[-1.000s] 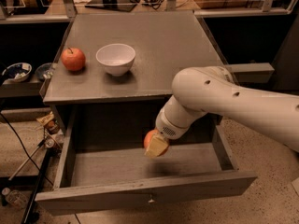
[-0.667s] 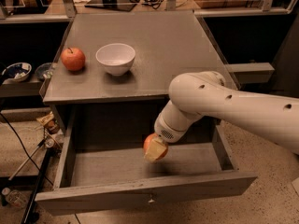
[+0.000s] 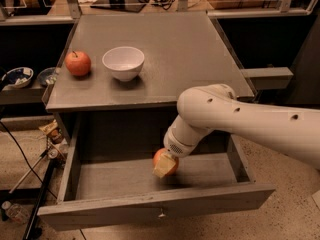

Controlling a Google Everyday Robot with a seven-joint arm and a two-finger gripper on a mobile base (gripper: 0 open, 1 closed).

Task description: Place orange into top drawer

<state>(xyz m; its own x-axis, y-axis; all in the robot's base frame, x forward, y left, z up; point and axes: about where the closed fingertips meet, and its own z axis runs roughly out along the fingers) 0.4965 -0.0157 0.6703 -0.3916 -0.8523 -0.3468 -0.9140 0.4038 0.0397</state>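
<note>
The top drawer (image 3: 150, 208) is pulled open below the grey table top, with a small metal knob on its front panel. My gripper (image 3: 165, 166) reaches down into the drawer from the white arm and is shut on the orange (image 3: 162, 159). The orange is low inside the drawer, near the middle of the drawer floor, partly covered by a pale finger (image 3: 161, 170). I cannot tell whether the orange touches the floor.
A red apple (image 3: 78, 63) with a dark stem and a white bowl (image 3: 123, 62) stand on the table top (image 3: 190, 54) at the left. A low shelf with dishes (image 3: 17, 77) and cables on the floor (image 3: 25, 164) lie to the left of the cabinet.
My gripper has moved the orange lower into the drawer. The apple and the bowl have not moved.
</note>
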